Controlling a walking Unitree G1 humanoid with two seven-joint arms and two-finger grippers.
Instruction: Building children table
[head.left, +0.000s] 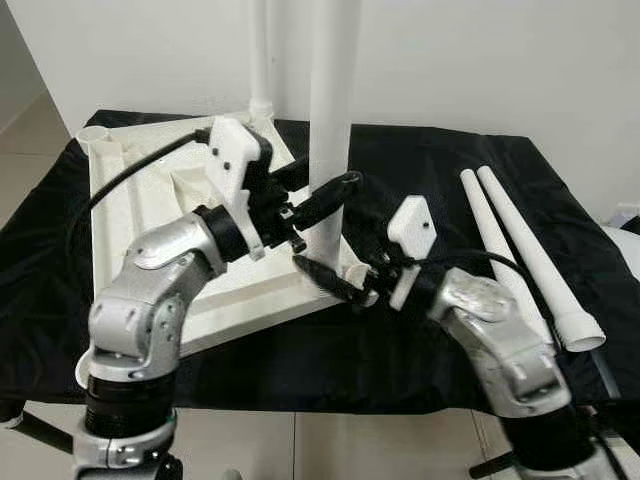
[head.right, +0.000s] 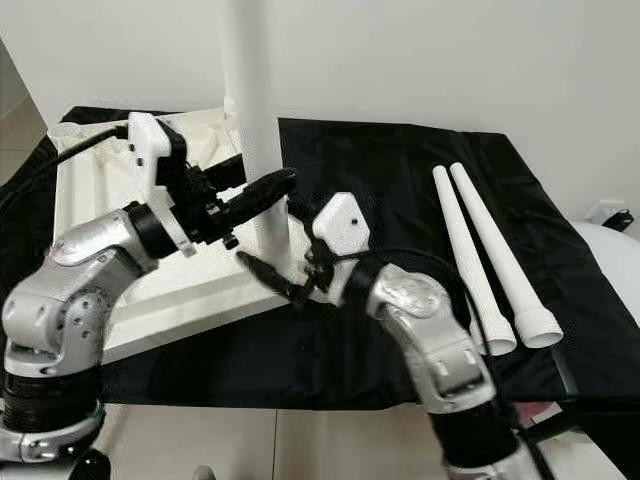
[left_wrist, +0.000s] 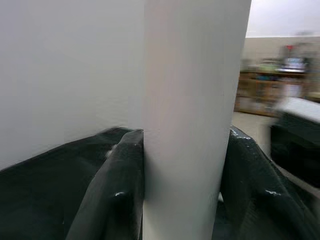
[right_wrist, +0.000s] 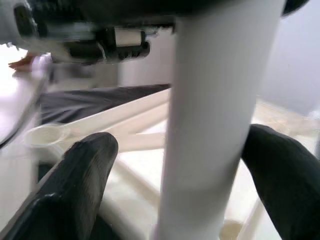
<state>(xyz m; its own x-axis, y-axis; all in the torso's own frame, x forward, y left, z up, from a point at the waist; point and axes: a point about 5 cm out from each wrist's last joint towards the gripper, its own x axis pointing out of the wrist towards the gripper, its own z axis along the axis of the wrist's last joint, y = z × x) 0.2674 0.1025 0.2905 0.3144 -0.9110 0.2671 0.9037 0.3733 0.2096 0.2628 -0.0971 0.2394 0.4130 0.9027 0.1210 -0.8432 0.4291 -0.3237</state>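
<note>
Left eye view: An upturned white tabletop (head.left: 130, 225) lies on a black cloth (head.left: 420, 180) spread over a work surface, w/ one white leg standing in its socket and another held in the air. The near leg (head.left: 333, 120) is held in the air above the corner closest to the robot; the far leg (head.left: 259, 55) stands behind it. The left gripper (head.left: 335, 195) is clamped round the near leg partway up. The right gripper (head.left: 335, 278) sits lower, at the leg's base, fingers spread to either side. Two loose legs (head.left: 520, 250) lie side by side on the cloth at right, well apart from the tabletop. An unfilled socket (head.left: 92, 135) shows at the far left corner.

Right eye view: Same scene. By the look of it the job is abt a quarter done: one leg up, three to go. The near leg is still held in the air, not yet released.

Left wrist view: Both black fingers (left_wrist: 112, 195) press against the white leg, one each side; firm hold. A blurred room w/ shelving sits beyond.

Right wrist view: The fingers (right_wrist: 75, 185) straddle the leg w/ a clear gap on the left side only, so wide and not gripping. Tabletop ribs run behind. Both arms crowd that corner, and the right arm lies between the tabletop and the spare legs.
</note>
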